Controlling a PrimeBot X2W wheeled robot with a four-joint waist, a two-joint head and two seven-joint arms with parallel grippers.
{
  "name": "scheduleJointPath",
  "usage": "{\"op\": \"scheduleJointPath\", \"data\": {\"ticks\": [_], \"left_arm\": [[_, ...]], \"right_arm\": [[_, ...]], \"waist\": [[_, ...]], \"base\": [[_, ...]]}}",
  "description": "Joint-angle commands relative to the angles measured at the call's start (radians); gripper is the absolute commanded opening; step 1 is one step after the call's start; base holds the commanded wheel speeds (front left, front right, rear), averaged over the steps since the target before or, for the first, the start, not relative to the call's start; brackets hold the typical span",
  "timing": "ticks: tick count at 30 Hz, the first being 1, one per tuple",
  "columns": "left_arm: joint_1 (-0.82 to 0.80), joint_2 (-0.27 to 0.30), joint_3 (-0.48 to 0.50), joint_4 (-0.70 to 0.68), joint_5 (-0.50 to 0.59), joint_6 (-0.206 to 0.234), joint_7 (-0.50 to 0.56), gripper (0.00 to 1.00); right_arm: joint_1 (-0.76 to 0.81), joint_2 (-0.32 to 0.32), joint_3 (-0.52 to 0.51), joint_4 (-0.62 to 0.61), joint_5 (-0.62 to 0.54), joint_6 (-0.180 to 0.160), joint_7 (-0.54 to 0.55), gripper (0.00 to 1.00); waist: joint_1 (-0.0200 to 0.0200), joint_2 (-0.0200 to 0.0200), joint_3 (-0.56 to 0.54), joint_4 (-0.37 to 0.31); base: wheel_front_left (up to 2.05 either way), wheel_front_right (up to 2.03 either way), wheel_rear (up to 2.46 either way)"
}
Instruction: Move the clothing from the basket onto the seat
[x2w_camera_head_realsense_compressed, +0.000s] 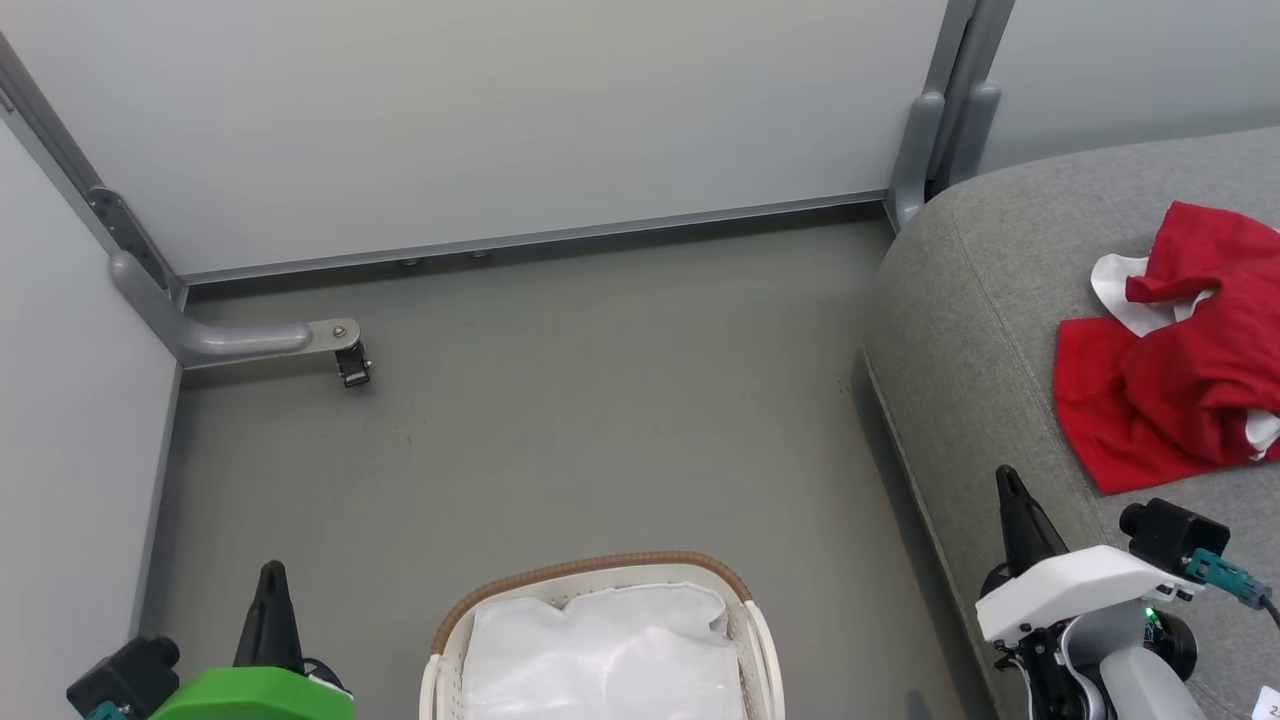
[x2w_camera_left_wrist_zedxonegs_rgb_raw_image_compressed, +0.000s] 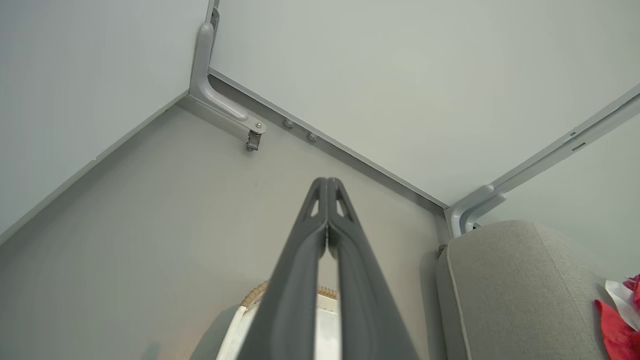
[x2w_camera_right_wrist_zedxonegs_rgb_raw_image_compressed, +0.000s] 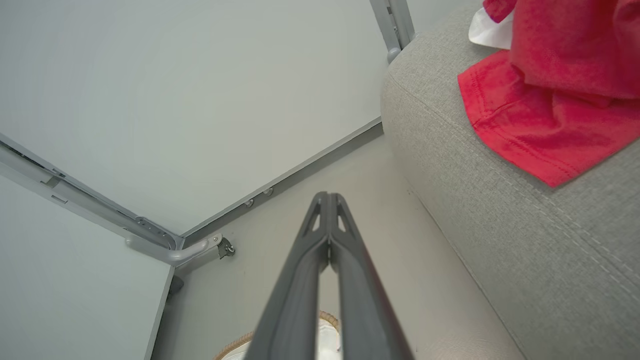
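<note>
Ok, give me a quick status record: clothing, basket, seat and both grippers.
clothing: crumpled red garments with white trim, lying on the seat
seat: grey cushion, on the robot's right
basket: on the floor between the grippers; white liner showing, no red fabric in the visible part
left gripper: shut, holding nothing, left of the basket
right gripper: shut, holding nothing, by the seat's edge, apart from the clothing
task: looks done, judging by the visible part of the basket
</note>
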Motion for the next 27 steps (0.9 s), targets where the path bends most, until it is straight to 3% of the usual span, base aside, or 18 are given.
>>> {"op": "scheduleJointPath", "data": {"ticks": [1,27], "left_arm": [[-0.031,0.004,0.007,-0.020,-0.042,0.000,0.009,0.00],[-0.064,0.002,0.019,-0.051,-0.370,0.000,0.097,0.00]], "right_arm": [[-0.007,-0.006,-0.007,-0.021,0.042,0.000,0.009,0.00],[0.014,-0.008,-0.045,-0.070,0.383,0.000,0.097,0.00]], "waist": [[0.0000,0.0000,0.000,0.000],[0.0000,0.0000,-0.009,-0.001]], "base": [[0.00,0.00,0.00],[0.00,0.00,0.00]]}}
